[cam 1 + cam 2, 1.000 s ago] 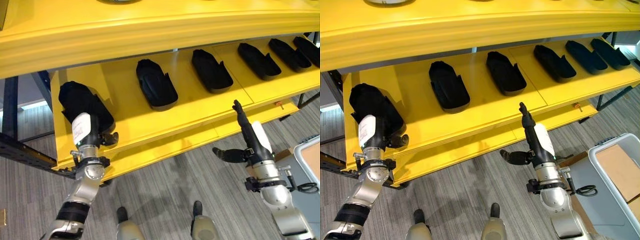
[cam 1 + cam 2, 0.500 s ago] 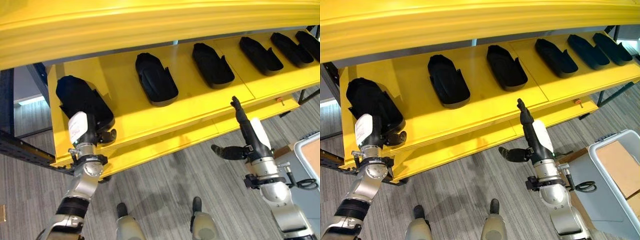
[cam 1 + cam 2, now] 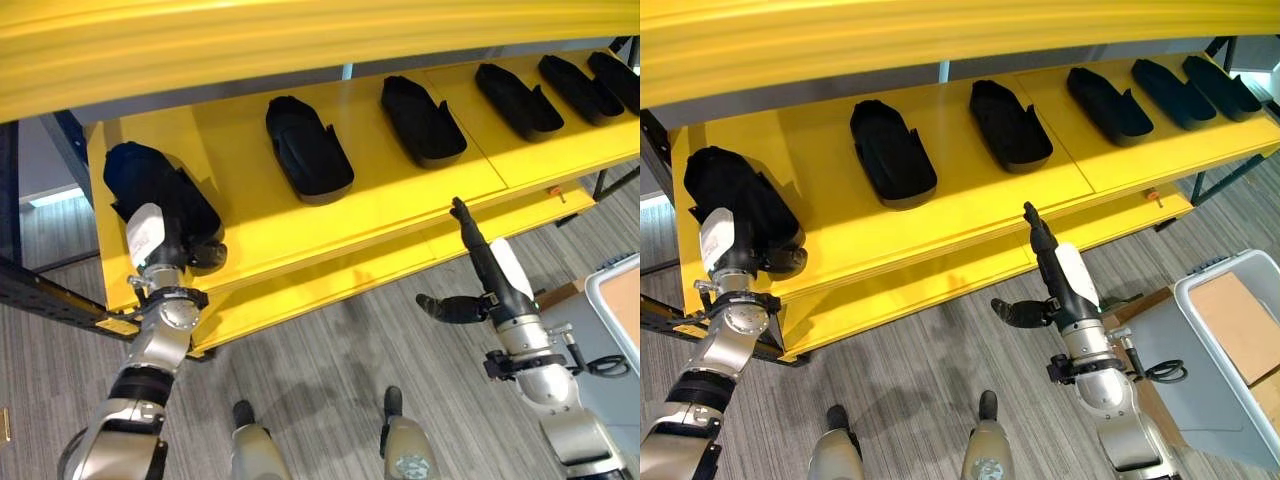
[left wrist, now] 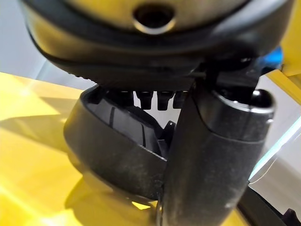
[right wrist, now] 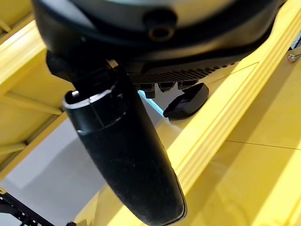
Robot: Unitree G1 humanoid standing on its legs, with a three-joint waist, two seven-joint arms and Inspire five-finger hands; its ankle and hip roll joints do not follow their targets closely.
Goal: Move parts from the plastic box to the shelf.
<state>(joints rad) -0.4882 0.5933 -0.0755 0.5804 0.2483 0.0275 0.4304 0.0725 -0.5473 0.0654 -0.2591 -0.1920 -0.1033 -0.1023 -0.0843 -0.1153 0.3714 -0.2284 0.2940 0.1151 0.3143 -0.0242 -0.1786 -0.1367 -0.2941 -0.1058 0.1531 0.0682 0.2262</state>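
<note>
Left hand (image 3: 165, 262) at the left end of the yellow shelf (image 3: 380, 215), thumb and fingers spread open at the near end of a black part (image 3: 150, 190). Left wrist view confirms: thumb (image 4: 207, 155) extended beside the part, finger row straight and not gripping its rim. The part sits on the shelf surface at the far left, long axis running front to back, slightly angled.

Right hand (image 3: 1050, 270) empty, held in front of the shelf's front edge about mid-span. Fingers straight and pointing up toward the shelf lip, thumb sticking out sideways to the robot's left. Fingertips are just beside the lip; whether they touch it, can't tell. Right wrist view shows the thumb (image 5: 127, 155) extended with nothing between it and the fingers.

Five more black parts lie in a row along the same shelf level, all open side up, well apart from each other: second part (image 3: 307, 150), third part (image 3: 422, 120), fourth part (image 3: 518, 100), fifth part (image 3: 572, 82), sixth part (image 3: 617, 78) at the right edge of the left eye view. A lower yellow shelf lip (image 3: 940, 285) runs below the front edge.

Plastic box (image 3: 1230, 350) on the floor at lower right, grey, with cardboard sheet (image 3: 1240, 330) inside. Floor is grey plank pattern
</note>
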